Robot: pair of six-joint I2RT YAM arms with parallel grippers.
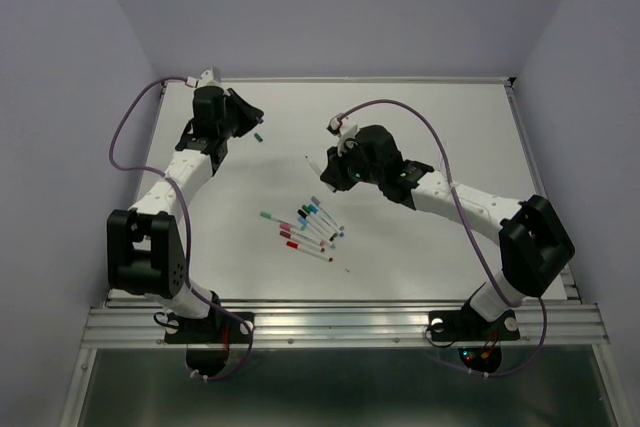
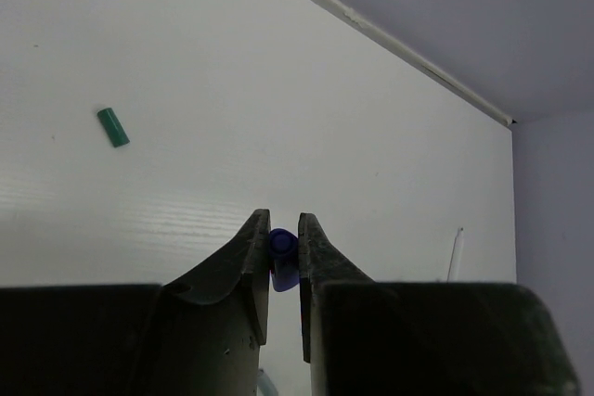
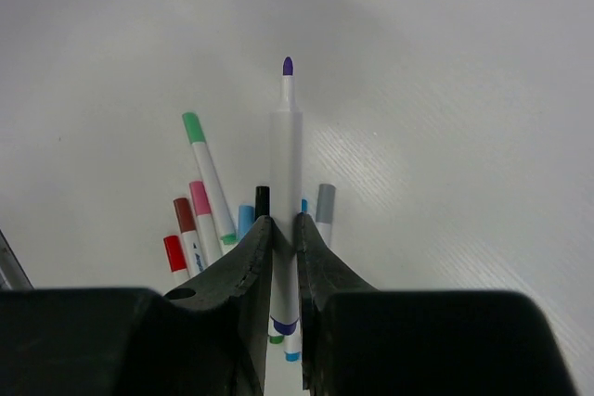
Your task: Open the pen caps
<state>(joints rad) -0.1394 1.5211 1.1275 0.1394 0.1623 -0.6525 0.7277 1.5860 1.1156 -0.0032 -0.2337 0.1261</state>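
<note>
Purple cap (image 2: 283,261) sits between the fingers of my left gripper (image 2: 283,220), off its pen. The jaws stand close on either side of it. They look clamped on it, though from the wrist view I cannot be sure both pads are pressing.

My right gripper (image 3: 284,222) is closed on the white barrel of the uncapped pen (image 3: 286,164). The purple nib (image 3: 287,66) is bare and points away from me.

Beneath that pen the capped pens (image 1: 310,227) lie in a loose cluster mid-tabletop. One green cap (image 2: 113,127) lies loose on the tabletop (image 2: 278,90), well apart from my left gripper.

Risks as I judge them:
- The cap is short, round and smooth. If the left grip is light, it can drop askew, roll on the slick surface and end up far from the green one.
- Much of the barrel sticks out past my right fingers, so a knock could pivot the pen in the grip.
- A bare nib set down carelessly would mark the white surface or a neighbouring barrel.
- Laying the uncapped pen among the capped ones would muddle done with undone and might scatter the cluster.
</note>
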